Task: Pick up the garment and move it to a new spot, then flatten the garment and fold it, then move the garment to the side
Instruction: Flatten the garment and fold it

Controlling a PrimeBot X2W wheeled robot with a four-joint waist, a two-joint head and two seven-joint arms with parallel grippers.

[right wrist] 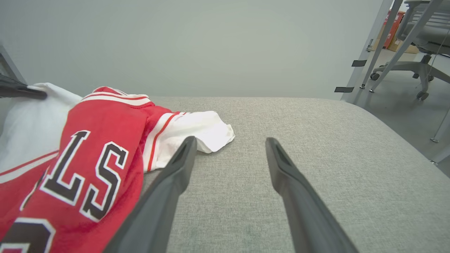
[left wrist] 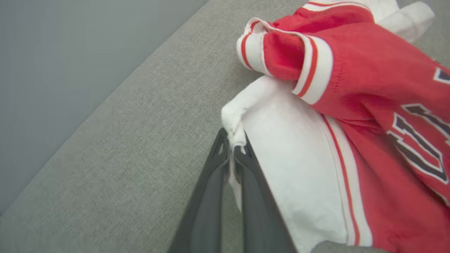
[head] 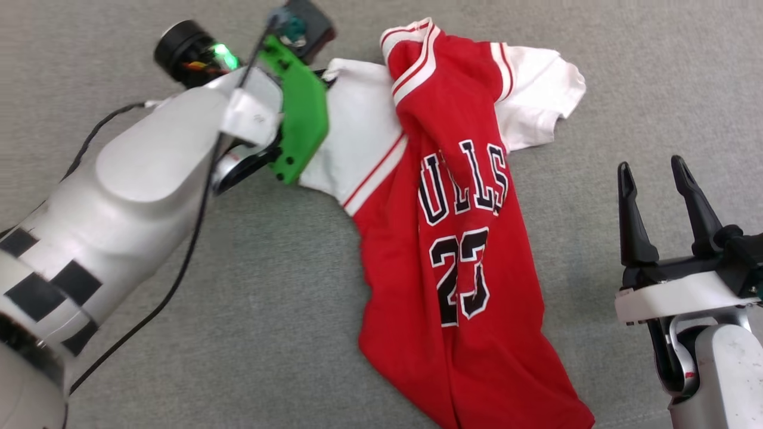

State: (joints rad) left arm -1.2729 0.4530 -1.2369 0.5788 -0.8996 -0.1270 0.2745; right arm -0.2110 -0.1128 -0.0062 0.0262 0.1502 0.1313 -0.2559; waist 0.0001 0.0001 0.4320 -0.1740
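Grey woven fabric covers the desk, where the red jersey [head: 411, 286] lies rumpled between the arms, its long axis running away from the robot. The left end effector [left wrist: 232, 147] is pinching the edge of one white sleeve [left wrist: 291, 168]. The right end effector [head: 653, 170] is spread and empty beside the jersey, nearer the free sleeve [head: 536, 95].

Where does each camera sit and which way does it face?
Head view: from the head, down at the jersey on a grey surface; left forearm, right gripper show.
Left wrist view: along the left gripper, shut on the jersey's white sleeve.
Right wrist view: low across the surface toward a wall; open fingers.
All share the jersey.
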